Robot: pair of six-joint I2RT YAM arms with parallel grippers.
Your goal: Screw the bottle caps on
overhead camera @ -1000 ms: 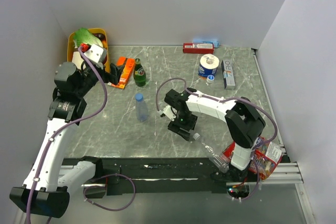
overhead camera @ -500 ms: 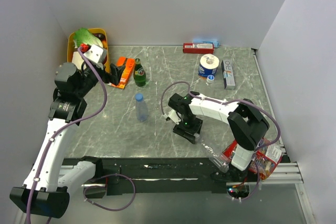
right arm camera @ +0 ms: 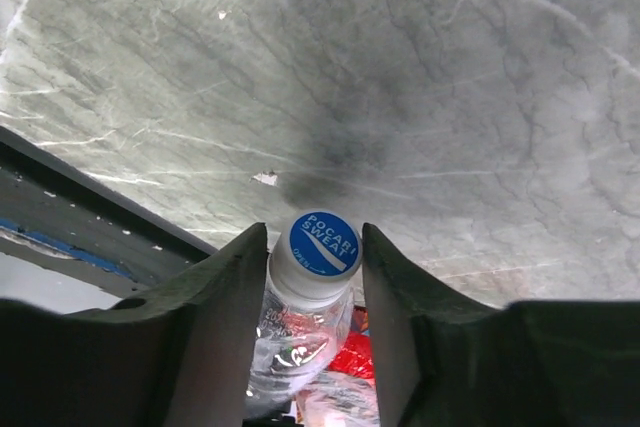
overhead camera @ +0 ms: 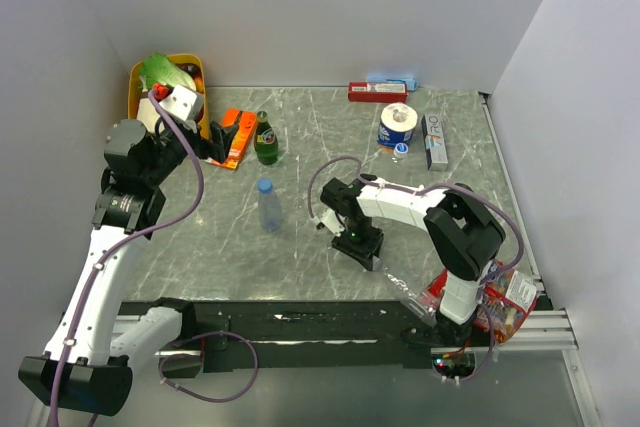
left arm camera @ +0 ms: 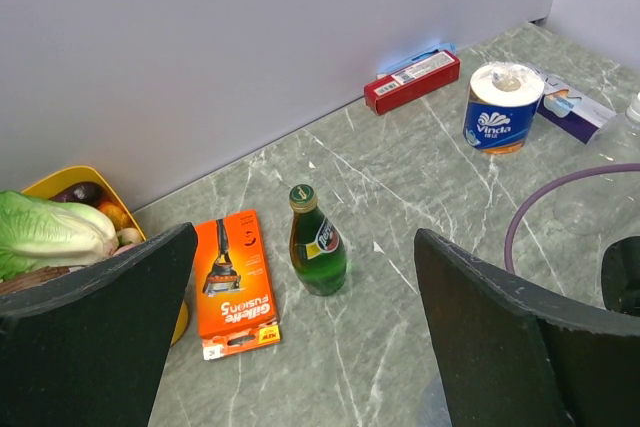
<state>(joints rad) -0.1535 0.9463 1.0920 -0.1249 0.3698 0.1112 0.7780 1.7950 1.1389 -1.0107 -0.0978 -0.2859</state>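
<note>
- From overhead, the right gripper [overhead camera: 362,245] sits low over the neck end of a clear bottle [overhead camera: 408,297] lying on the marble table [overhead camera: 250,257] near the front edge. How its fingers stand is hidden there.
- The right wrist view shows it: both fingers [right arm camera: 230,287] stand close at the sides of the blue cap [right arm camera: 323,243] on that bottle's neck, closing on it.
- The overhead view shows a second bottle [overhead camera: 268,205] standing capped mid-table, and a clear bottle standing just beside the paper roll [overhead camera: 397,125].
- The left gripper [overhead camera: 216,144] hangs by the orange box [overhead camera: 237,135]. Its wrist view shows its fingers [left arm camera: 100,297] spread wide, holding nothing, with the green glass bottle [left arm camera: 318,247] upright beyond them.
</note>
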